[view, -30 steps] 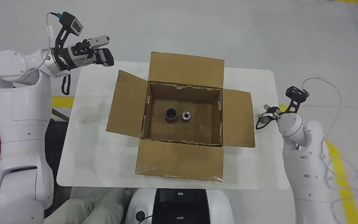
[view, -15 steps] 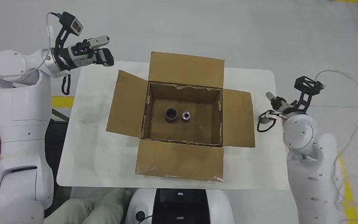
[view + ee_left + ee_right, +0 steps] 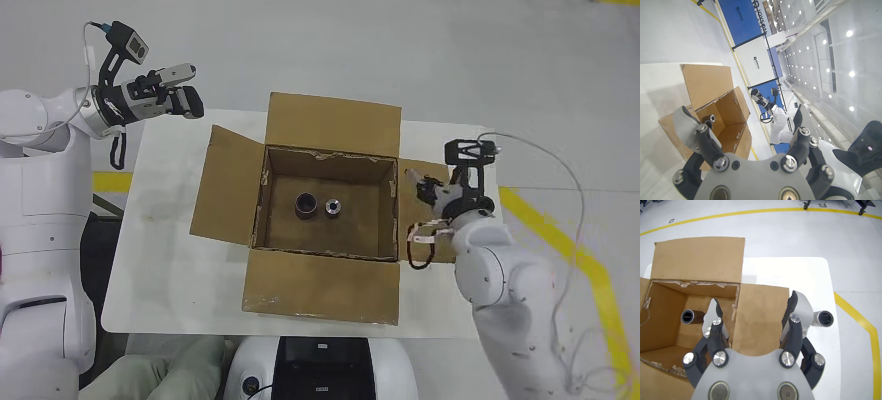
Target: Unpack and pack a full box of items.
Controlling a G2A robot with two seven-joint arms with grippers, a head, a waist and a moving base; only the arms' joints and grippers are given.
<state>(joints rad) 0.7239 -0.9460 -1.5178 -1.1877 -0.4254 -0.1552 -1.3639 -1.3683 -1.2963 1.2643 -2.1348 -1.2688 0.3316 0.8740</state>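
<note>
White table (image 3: 170,250): carries open cardboard box (image 3: 325,125) at centre, four flaps folded outward.
Box floor: dark cylinder (image 3: 306,206); smaller silver-faced cylinder (image 3: 332,208) just beside it at 3 o'clock.
Left gripper (image 3: 185,85): above table corner, 10 o'clock from box; fingers spread apart, holding nothing.
Right gripper (image 3: 422,186): above box flap at 3 o'clock; fingers spread apart, holding nothing.
Third cylinder (image 3: 824,318): on table, just outside that flap.
</note>
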